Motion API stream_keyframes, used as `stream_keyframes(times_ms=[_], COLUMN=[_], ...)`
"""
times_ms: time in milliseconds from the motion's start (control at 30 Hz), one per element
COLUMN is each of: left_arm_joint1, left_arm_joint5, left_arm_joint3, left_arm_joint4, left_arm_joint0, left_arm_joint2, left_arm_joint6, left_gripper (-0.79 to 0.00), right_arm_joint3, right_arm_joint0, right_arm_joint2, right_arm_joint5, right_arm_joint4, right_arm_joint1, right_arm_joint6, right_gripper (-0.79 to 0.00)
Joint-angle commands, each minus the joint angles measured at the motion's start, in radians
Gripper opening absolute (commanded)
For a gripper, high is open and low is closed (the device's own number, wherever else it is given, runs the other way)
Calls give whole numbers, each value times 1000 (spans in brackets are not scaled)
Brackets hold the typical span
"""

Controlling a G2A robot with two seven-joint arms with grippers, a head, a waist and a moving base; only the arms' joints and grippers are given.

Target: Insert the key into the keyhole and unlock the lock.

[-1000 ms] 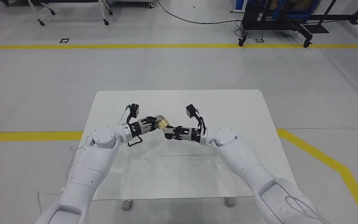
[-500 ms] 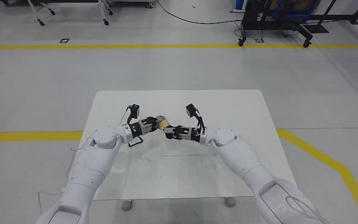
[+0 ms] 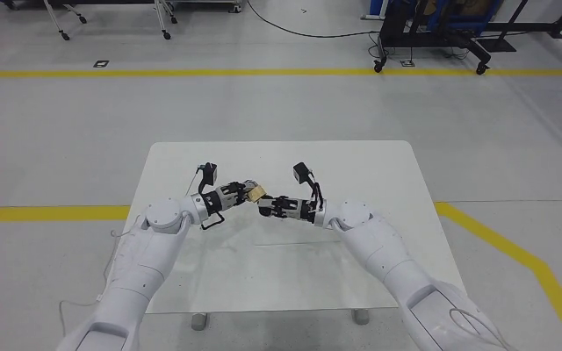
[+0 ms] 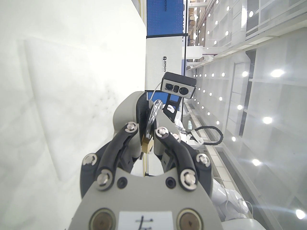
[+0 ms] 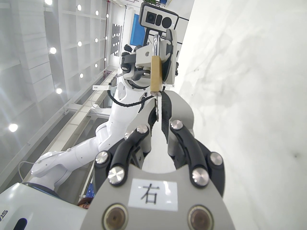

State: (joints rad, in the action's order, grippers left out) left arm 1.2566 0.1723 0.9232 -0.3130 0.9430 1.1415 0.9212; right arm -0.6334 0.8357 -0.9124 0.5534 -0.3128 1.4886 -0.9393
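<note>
Above the middle of the white table [image 3: 369,167], my left gripper [image 3: 248,193] is shut on a brass padlock [image 3: 255,191]. In the left wrist view the silver shackle [image 4: 153,112] stands between my left gripper's [image 4: 150,106] fingers, and the brass body [image 4: 146,144] shows in the gap below. My right gripper [image 3: 266,207] faces it, slightly open around a small silver key [image 5: 157,107]. From the right wrist view the padlock [image 5: 156,72] hangs in the left gripper [image 5: 157,56], and the key's tip meets the lock's bottom end. How deep the key sits is hidden.
Both arms meet over the table's centre, with bare tabletop [image 3: 290,263] around and beneath them. The table's front edge lies near the robot. Yellow floor lines [image 3: 263,72] and wheeled frames [image 3: 430,44] are far off behind the table.
Almost nothing: the right gripper has opened very slightly, and the lock and key stay tip to tip in the same spot.
</note>
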Motion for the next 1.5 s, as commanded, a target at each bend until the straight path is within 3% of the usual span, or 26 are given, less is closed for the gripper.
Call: stream_keyframes(times_ms=[0,400,467,500,567,1467], left_arm_joint1=[0,-2,-3,-3,-3,-7], left_arm_joint5=[-1,8,14,17,24,63], left_arm_joint3=[1,4,7,8,12,42], left_arm_joint4=[0,-7,-4,-2,4,22], left_arm_joint0=[0,2,3,4,6,26], left_arm_joint2=[0,8,8,7,6,0], left_arm_joint6=[-1,-23,-25,-28,-32,-37], left_gripper=[-785,-785,-785,-785,-785,-785], right_arm_joint3=[-2,-12,-15,-17,-20,-8], right_arm_joint0=[1,13,15,16,17,9], right_arm_joint2=[-2,-16,-20,-22,-23,-30], right_arm_joint5=[-2,1,3,3,1,-9], right_arm_joint4=[-1,-14,-21,-26,-31,-44], right_arm_joint1=[-1,-6,-7,-7,-7,-1], right_arm_joint6=[0,-8,-11,-13,-17,17], right_gripper=[-628,-606,-665,-742,-785,-785])
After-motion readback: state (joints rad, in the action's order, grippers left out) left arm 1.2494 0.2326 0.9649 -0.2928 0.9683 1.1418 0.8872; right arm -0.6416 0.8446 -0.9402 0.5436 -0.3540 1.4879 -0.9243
